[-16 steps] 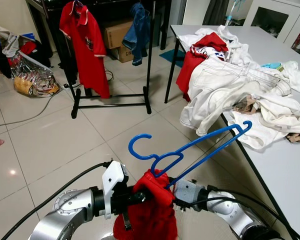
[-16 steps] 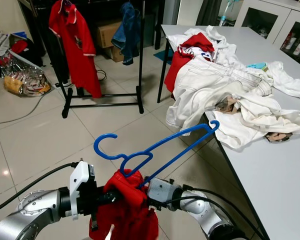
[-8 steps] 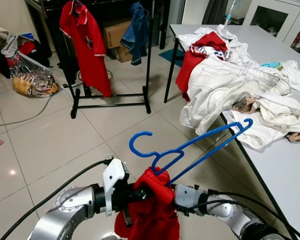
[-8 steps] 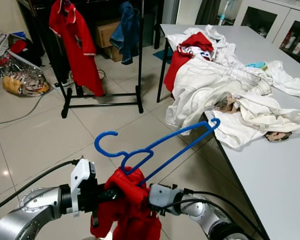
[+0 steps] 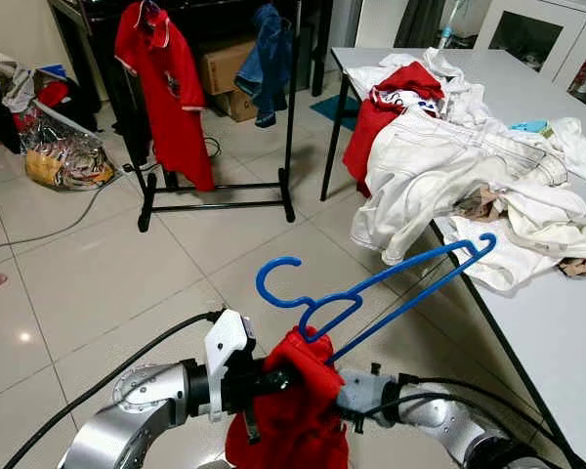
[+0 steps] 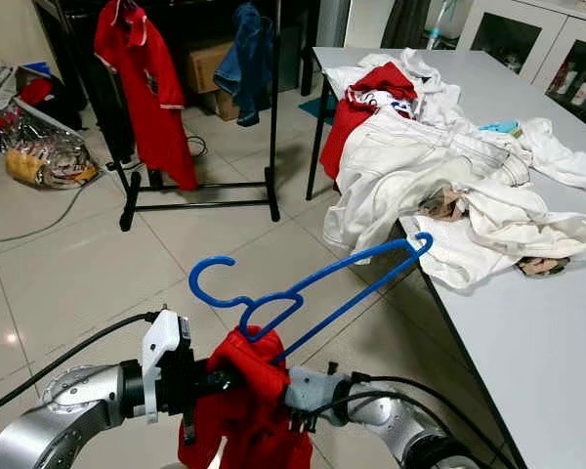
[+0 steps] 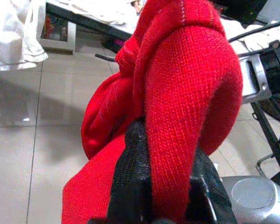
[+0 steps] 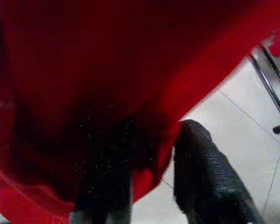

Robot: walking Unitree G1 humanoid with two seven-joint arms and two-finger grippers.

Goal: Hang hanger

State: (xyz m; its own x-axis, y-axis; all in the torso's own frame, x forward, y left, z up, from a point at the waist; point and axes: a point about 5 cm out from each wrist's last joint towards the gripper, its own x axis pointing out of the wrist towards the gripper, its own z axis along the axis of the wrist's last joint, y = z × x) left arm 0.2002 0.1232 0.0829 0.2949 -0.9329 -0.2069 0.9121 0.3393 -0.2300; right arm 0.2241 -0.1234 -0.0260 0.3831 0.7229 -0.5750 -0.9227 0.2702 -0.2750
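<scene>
Both grippers meet low in front of me at a red garment [image 5: 291,415], and the blue hanger [image 5: 371,293] rises out of its top. My left gripper [image 5: 273,379] comes in from the left side and is clamped on a fold of the red cloth; the left wrist view shows the knit pinched between its fingers [image 7: 133,172]. My right gripper [image 8: 151,186] reaches in from the right, under the cloth. Its wrist view shows its fingers spread, with red fabric hanging over one of them; whether it grips anything I cannot tell. The hanger's hook points left and its far end reaches toward the table [image 5: 566,322], which is heaped with white clothes [image 5: 449,166]. Beyond stands a clothes rack [image 5: 215,195] with a red shirt [image 5: 166,88] hanging on it. No writing is readable.
</scene>
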